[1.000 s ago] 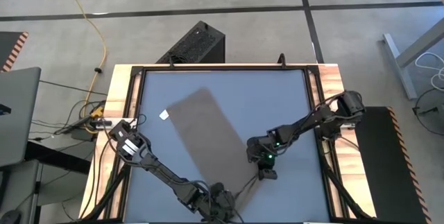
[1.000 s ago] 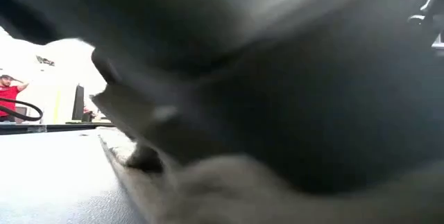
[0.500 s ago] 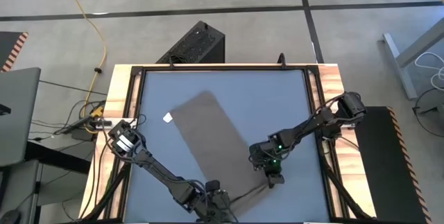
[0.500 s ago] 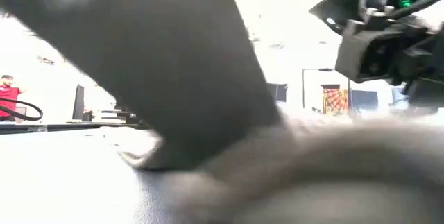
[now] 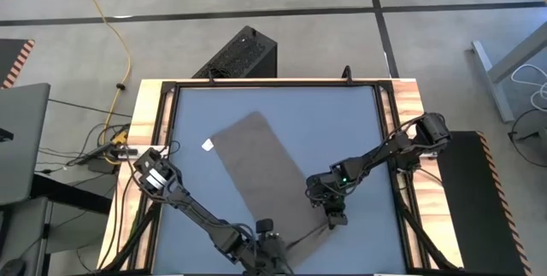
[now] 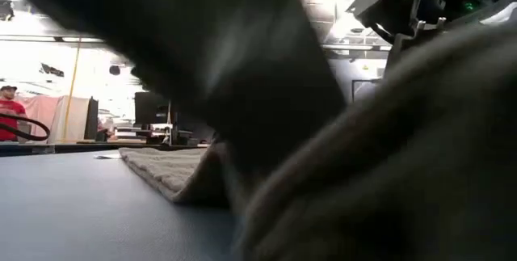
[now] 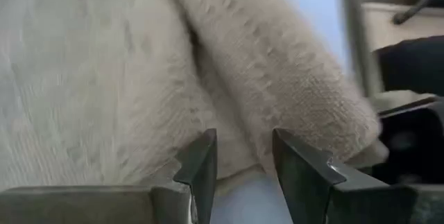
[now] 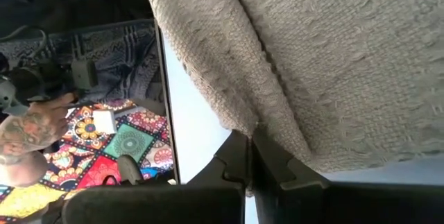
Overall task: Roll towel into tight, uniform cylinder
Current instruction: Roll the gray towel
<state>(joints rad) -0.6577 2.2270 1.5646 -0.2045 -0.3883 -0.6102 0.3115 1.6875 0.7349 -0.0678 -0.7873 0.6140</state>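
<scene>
From above, you see the towel lying diagonally on the blue table, running from far left to near centre, with its small white tag off its far-left edge. Your left gripper sits at the towel's near end, close to the table's near edge, and your right gripper sits at the towel's near-right corner.

At table height, a dark blurred arm fills most of your picture. A strip of the towel lies flat on the table behind it, and the right arm's body with a green light shows at upper right. A person in red stands far off on the left.

Through the left wrist, your fingers stand moderately apart, with a fold of towel just beyond them; nothing is pinched.

Through the right wrist, your fingers are nearly together, nipping the towel's edge. Beyond the table, a patterned rug and a person's hand show.
</scene>
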